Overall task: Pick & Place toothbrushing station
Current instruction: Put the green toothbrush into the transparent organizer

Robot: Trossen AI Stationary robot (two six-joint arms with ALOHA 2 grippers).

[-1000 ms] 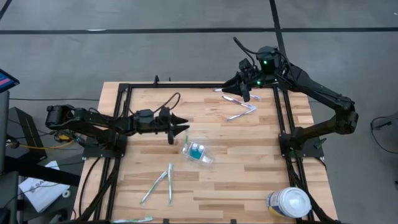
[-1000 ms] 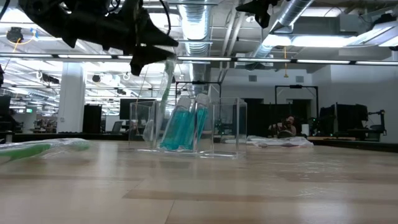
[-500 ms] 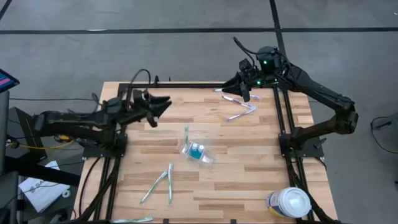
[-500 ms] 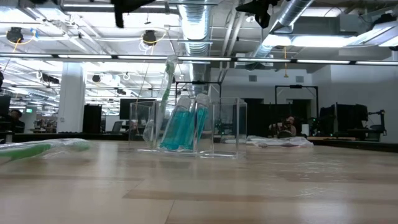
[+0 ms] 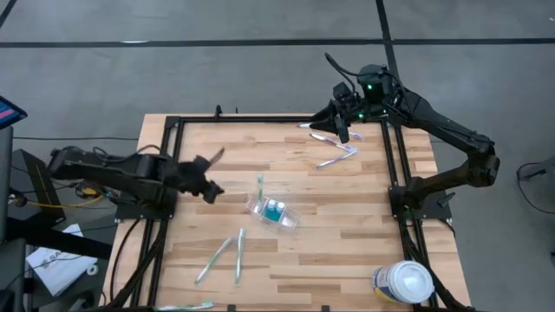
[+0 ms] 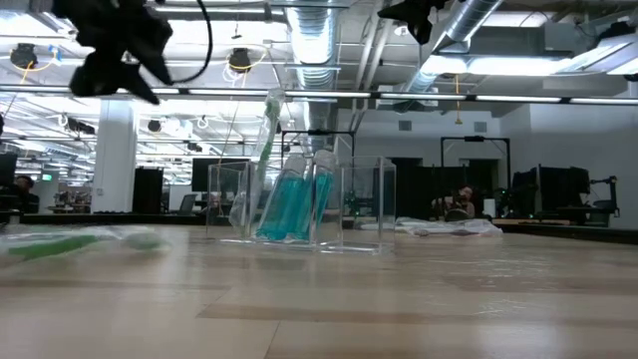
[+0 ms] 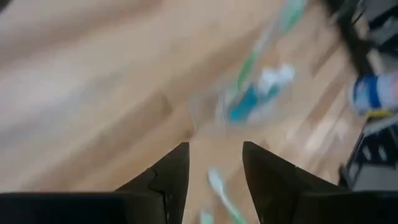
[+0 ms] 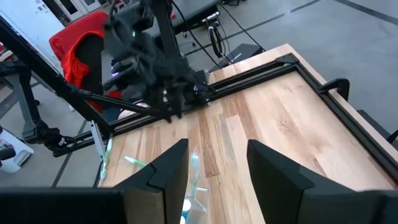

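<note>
The toothbrushing station (image 5: 274, 211), a clear holder with teal tubes inside, stands on its base mid-table; the low view shows the holder (image 6: 299, 204) too. A toothbrush (image 5: 259, 185) stands in it, leaning, its head up (image 6: 269, 110). My left gripper (image 5: 215, 174) hovers open to the holder's left, clear of it, and the left wrist view shows nothing between its fingers (image 7: 214, 168). My right gripper (image 5: 340, 130) waits open, high over the far right corner, also empty (image 8: 217, 162).
Wrapped toothbrushes (image 5: 334, 149) lie at the far right under the right gripper. Two more toothbrushes (image 5: 227, 253) lie near left, and another (image 5: 186, 305) at the near edge. A white-lidded tub (image 5: 405, 282) stands at the near right corner. A black frame (image 5: 395, 173) borders the table.
My left gripper has drawn back from above the holder toward the table's left edge, turning as it went. The toothbrush stays standing in the holder, which has not moved.
</note>
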